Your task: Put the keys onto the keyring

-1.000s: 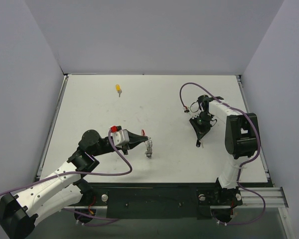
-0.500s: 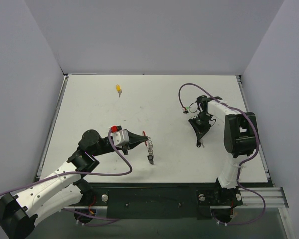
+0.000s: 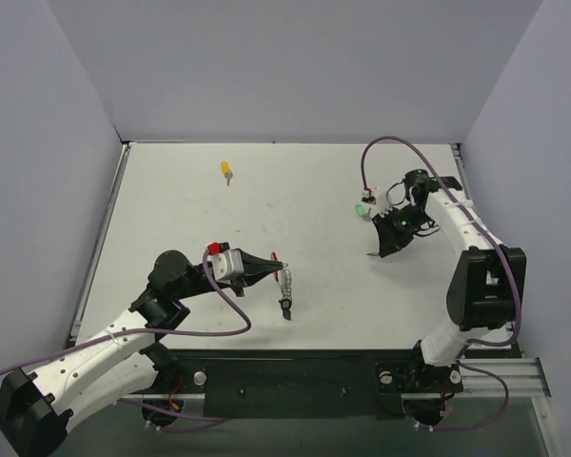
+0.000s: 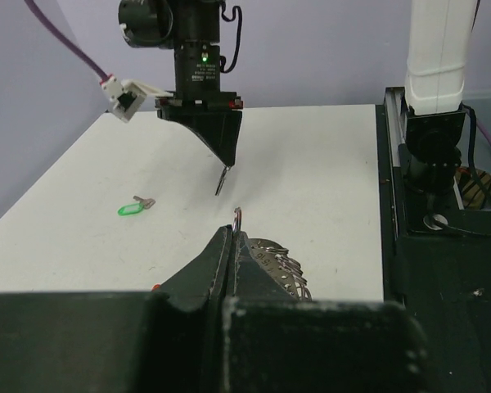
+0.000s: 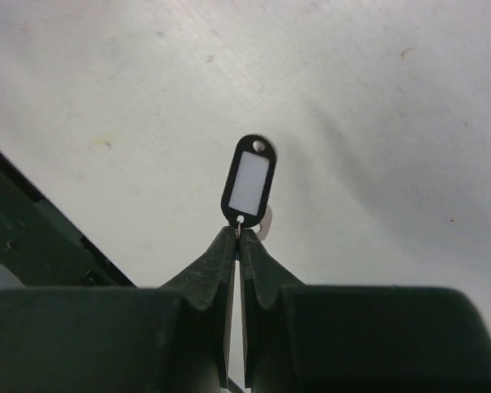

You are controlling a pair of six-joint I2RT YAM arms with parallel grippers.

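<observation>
Your left hand [image 3: 271, 273] is pinching the keyring [image 3: 285, 286] near the counter [image 3: 171, 228] middle. Your right hand [image 5: 237, 239] is pinching the black key [image 5: 248, 182]. The green key [image 3: 362, 211] is lying nearby, the yellow key [image 3: 226, 170] at back left.

We are in a robotics lab: a white table [image 3: 171, 219] walled by plain grey panels [image 3: 295, 67], arms [image 3: 95, 352] bolted to an aluminium rail [image 3: 523, 367], purple cables [image 3: 392, 140] trailing.

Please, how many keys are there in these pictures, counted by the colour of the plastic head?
yellow key: 1
green key: 1
black key, held in the right hand: 1
red key, on the keyring: 1
Total: 4 keys
</observation>
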